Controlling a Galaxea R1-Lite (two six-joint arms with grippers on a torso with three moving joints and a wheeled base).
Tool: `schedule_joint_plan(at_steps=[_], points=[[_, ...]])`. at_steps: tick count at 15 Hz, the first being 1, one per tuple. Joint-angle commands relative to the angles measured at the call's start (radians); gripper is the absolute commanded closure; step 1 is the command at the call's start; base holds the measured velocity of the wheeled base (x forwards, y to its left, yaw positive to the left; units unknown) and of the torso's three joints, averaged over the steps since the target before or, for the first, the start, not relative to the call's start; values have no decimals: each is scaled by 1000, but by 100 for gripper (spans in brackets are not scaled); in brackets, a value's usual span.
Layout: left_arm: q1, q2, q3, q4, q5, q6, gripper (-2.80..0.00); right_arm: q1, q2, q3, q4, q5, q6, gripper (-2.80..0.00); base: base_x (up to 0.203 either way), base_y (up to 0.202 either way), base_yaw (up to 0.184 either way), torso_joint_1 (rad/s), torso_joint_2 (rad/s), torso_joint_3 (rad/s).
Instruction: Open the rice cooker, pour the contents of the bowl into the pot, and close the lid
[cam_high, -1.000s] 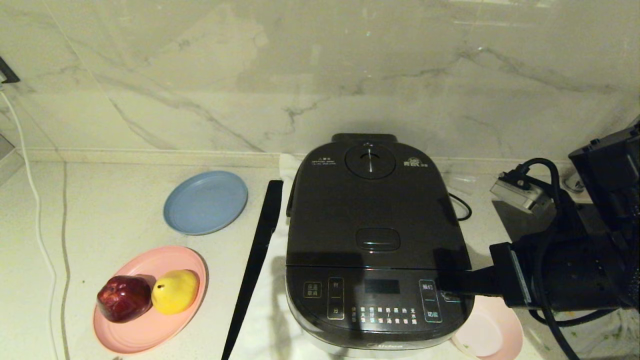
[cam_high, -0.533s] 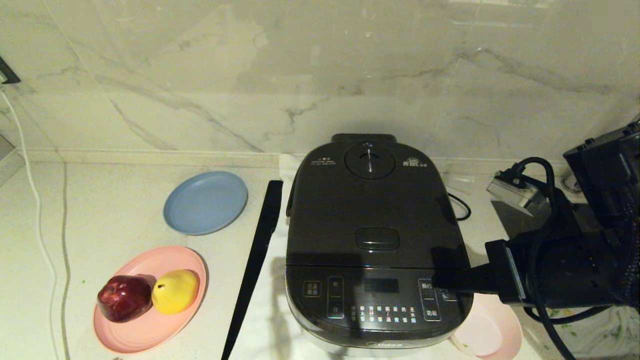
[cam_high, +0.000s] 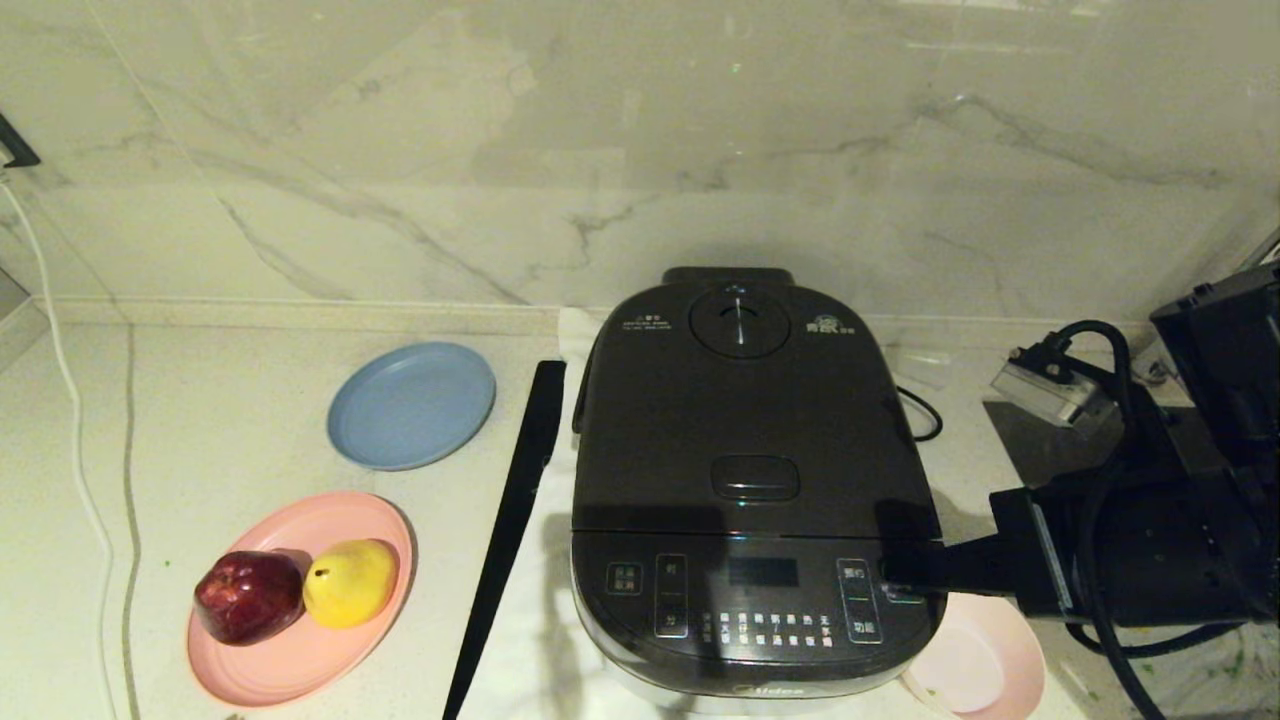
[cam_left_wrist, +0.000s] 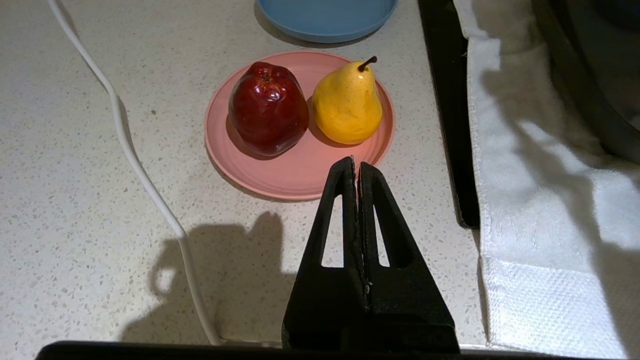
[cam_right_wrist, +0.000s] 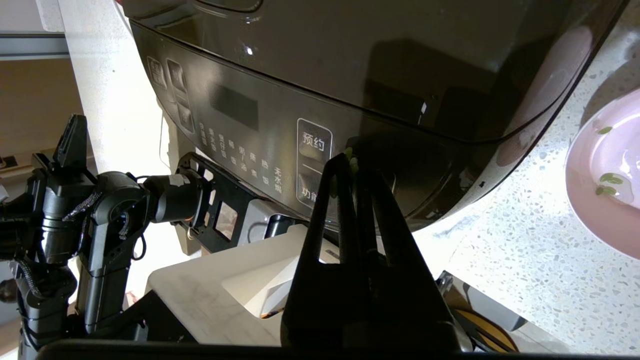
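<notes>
Head view, speckled pale counter (cam_high: 200, 420), marble wall (cam_high: 500, 150)

rice cooker (cam_high: 757, 470) — lid (cam_high: 752, 420) closed, right gripper (cam_high: 900, 577) beside

a pale speckled counter (cam_high: 200, 420) runs back to a marble wall (cam_high: 600, 130) with grey veins; a low ledge marks the join. light falls from above, casting soft shadows on the stone. a white cord (cam_high: 75, 420) trails down the counter's left side.
</notes>
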Motion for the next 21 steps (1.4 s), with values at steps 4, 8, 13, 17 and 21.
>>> schedule_joint_plan(at_steps=[4, 8, 13, 17, 21], points=[[0, -1, 0, 0, 0, 1, 0, 1, 14, 12, -1, 5, 1, 0, 0, 0, 0, 0, 0, 0], [0, -1, 0, 0, 0, 1, 0, 1, 23, 23, -1, 3, 1, 0, 0, 0, 0, 0, 0, 0], [0, -1, 0, 0, 0, 1, 0, 1, 21, 18, -1, 1, 3, 0, 0, 0, 0, 0, 0, 0], [0, -1, 0, 0, 0, 1, 0, -1, -23, -46, -1, 2, 38, 0, 0, 0, 0, 0, 0, 0], [0, -1, 0, 0, 0, 1, 0, -39, -93, -123, -3, -4, 69, 0, 0, 0, 0, 0, 0, 0]])
